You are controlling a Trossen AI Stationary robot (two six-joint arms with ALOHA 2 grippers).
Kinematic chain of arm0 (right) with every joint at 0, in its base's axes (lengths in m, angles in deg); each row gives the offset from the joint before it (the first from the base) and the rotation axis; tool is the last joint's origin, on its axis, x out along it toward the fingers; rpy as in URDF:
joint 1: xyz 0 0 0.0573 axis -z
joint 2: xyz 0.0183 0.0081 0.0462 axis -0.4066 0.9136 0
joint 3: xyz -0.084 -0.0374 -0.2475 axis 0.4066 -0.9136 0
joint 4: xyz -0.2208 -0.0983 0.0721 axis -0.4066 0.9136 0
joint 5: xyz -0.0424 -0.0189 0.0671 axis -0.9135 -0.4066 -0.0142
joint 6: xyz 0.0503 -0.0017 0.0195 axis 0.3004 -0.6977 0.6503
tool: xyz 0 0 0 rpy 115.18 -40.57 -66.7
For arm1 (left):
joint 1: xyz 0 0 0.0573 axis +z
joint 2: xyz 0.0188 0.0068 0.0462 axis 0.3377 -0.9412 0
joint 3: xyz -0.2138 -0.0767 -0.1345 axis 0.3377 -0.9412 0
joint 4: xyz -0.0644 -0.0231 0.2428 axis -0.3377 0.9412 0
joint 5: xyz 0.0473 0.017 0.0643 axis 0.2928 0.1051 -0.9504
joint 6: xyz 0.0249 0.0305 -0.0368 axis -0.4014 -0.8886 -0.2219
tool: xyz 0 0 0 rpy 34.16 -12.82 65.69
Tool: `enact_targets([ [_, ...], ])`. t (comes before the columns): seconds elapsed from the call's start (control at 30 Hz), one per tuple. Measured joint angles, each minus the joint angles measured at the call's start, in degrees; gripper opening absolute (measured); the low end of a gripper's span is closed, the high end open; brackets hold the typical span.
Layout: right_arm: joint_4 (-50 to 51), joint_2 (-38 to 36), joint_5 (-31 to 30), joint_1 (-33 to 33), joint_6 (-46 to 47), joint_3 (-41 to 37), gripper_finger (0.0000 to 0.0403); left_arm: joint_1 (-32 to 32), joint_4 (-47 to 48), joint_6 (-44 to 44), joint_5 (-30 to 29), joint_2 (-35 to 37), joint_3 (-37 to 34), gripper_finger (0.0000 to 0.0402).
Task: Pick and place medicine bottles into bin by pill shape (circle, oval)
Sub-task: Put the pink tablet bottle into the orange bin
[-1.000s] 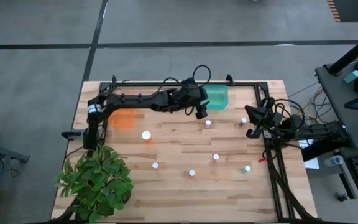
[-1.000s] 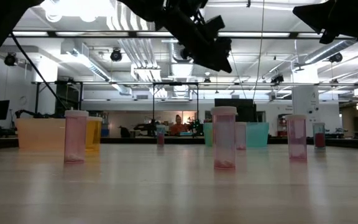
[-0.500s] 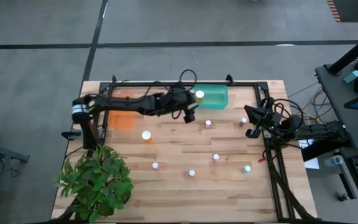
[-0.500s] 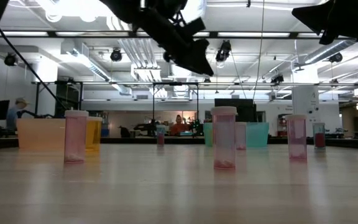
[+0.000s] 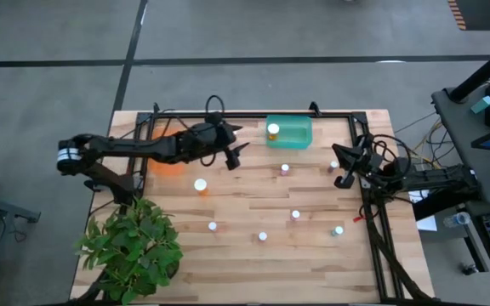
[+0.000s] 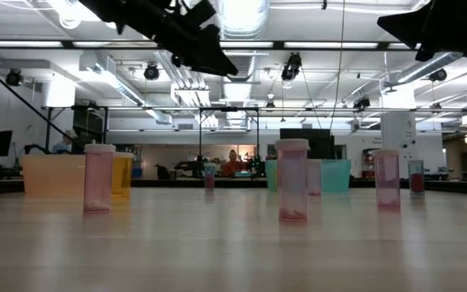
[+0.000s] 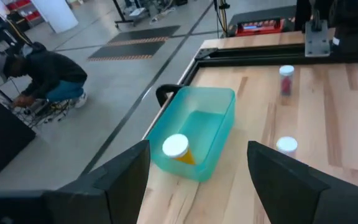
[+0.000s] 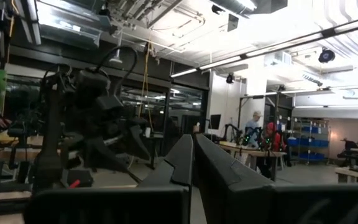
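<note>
My left gripper hangs open above the table's far middle, between the orange bin and the teal bin, with nothing between its fingers. An orange medicine bottle with a white cap lies in the teal bin. Several small white-capped bottles stand upright on the wood: one with an orange body, others at the middle and toward the near side. My right gripper waits shut at the table's right edge, raised.
A leafy green plant fills the near left corner. A black frame runs along the far edge and down the right side. In the low view the nearest bottles stand apart with bare wood between them.
My left gripper has drawn back from over the teal bin toward the table's left, staying open and at about the same height. The white-capped bottle in the teal bin, hidden under the gripper a second ago, now shows.
</note>
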Motion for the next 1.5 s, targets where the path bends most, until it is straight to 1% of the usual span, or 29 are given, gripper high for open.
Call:
enact_targets([
  [0.2, 0.3, 1.6, -1.8, 0.0, -0.4, 0.0, 0.0009, 0.0, -4.1, -0.4, -0.2, 6.0, -7.2, 0.0248],
  [0.5, 0.4, 5.0, -3.3, 0.0, -0.5, 0.0, 0.0009, 0.4, -9.3, -0.5, -0.8, 12.2, -14.7, 0.0248],
  [0.7, -0.1, 6.7, -3.8, 0.9, 0.9, 0.0, 0.0009, 1.5, -9.9, -0.5, -1.8, 14.9, -17.5, 0.0248],
  [0.83, -0.4, 7.7, -3.8, 1.0, 1.1, 0.1, 0.0009, 2.6, -12.0, -0.5, -2.0, 15.8, -19.8, 0.0248],
  [0.97, 0.4, 10.6, -3.8, 1.0, 2.5, 2.6, 0.0009, 3.7, -12.3, -0.7, -2.0, 15.9, -19.8, 0.0248],
  [1.23, 12.7, 19.2, -3.7, 1.0, 7.1, 11.6, 0.0009, 4.9, -12.3, -2.2, -2.0, 15.9, -19.9, 0.0248],
  [1.5, 31.2, 27.4, -3.6, 1.0, 14.4, 23.2, 0.0009, 6.1, -12.3, -3.5, -2.0, 15.9, -21.2, 0.0248],
])
